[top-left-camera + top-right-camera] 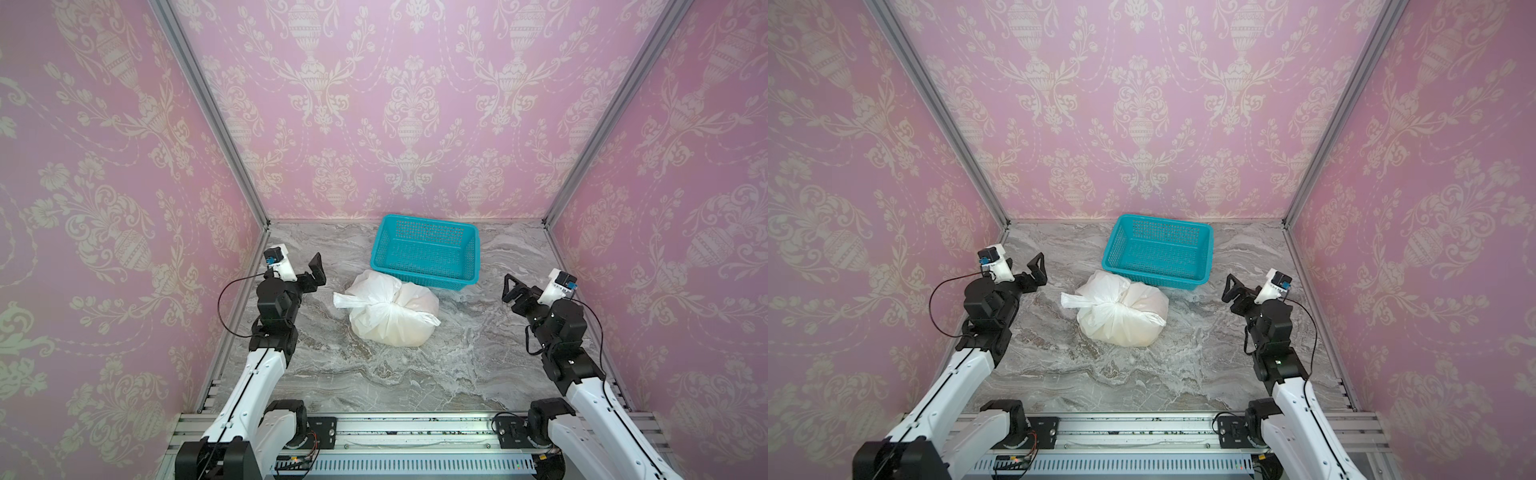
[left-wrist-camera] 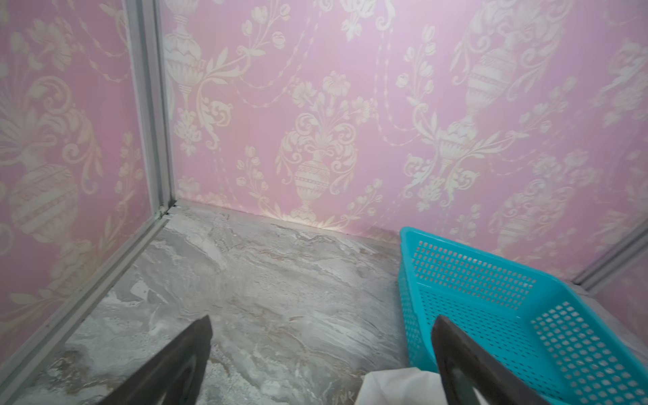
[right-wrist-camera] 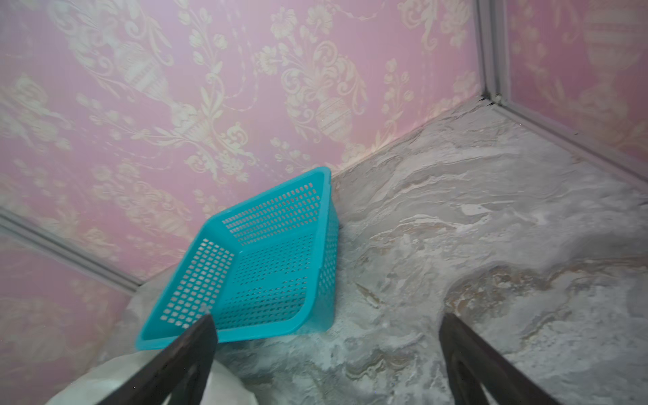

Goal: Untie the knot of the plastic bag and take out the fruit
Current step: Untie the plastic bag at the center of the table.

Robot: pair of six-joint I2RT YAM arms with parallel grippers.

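Watching: I see both arms at the sides, well apart from the bag (image 1: 395, 320).
Left gripper (image 2: 321, 326): jaws wide, holding nothing.
Right gripper (image 3: 328, 319): jaws wide, holding nothing.
Bag: mid-table (image 1: 395, 382), just in front of the basket (image 1: 424, 220), tied shut.
Knot (image 1: 376, 309): on top, two tails sticking out sideways.
Fruit: hidden in bag; I can't make out pieces.

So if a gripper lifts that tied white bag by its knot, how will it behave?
Probably floppy: the bag is thin, crinkled film slumped into a rounded lump. Its bulge suggests loose contents that may shift. The knot looks the firmest grip point.
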